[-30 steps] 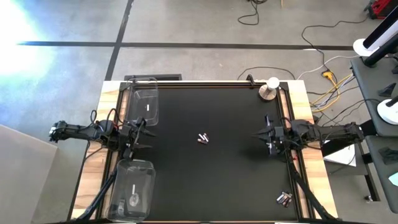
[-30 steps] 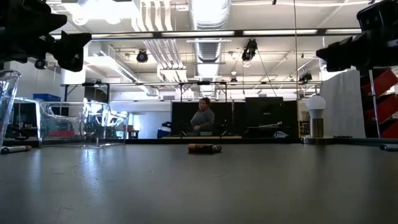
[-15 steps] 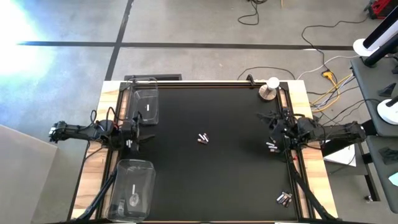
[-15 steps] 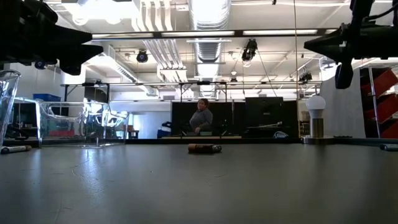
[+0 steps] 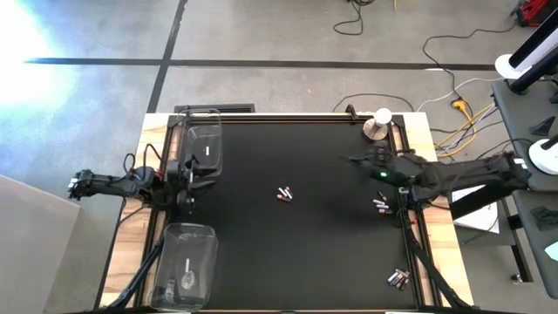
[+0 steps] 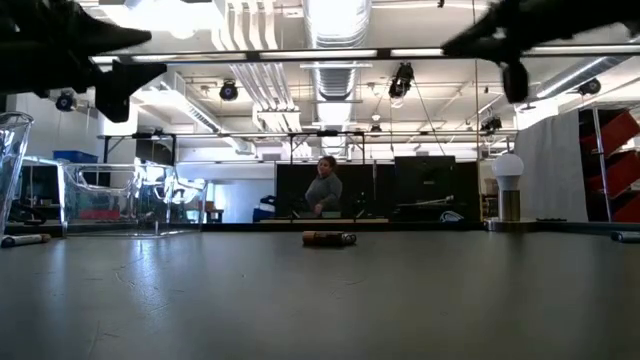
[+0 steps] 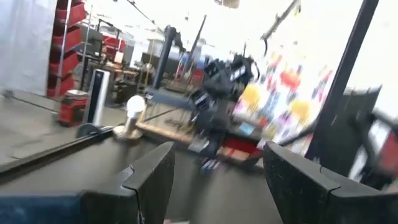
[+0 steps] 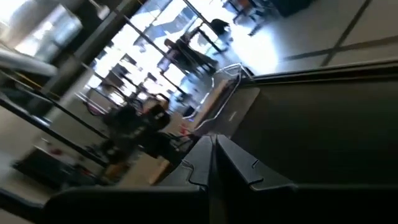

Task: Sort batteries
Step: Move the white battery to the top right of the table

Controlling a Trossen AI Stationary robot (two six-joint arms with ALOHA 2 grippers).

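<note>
Left tool (image 5: 190,181) wide open and empty beside clear bin (image 5: 201,142); right tool (image 5: 356,160) shut, empty, above table (image 5: 305,253), batteries (image 5: 283,194) untouched.

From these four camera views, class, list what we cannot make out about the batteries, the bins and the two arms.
- Batteries at mid-table: high view, too small to count or tell types.
- Batteries near the right corner: high view, too small to count.
- Bin contents: high view, clear plastic glare hides what lies inside.
- Left gripper: left wrist view, motion blur smears everything beyond its fingers.
- Right gripper: right wrist view, blurred and tilted; no batteries visible.
</note>
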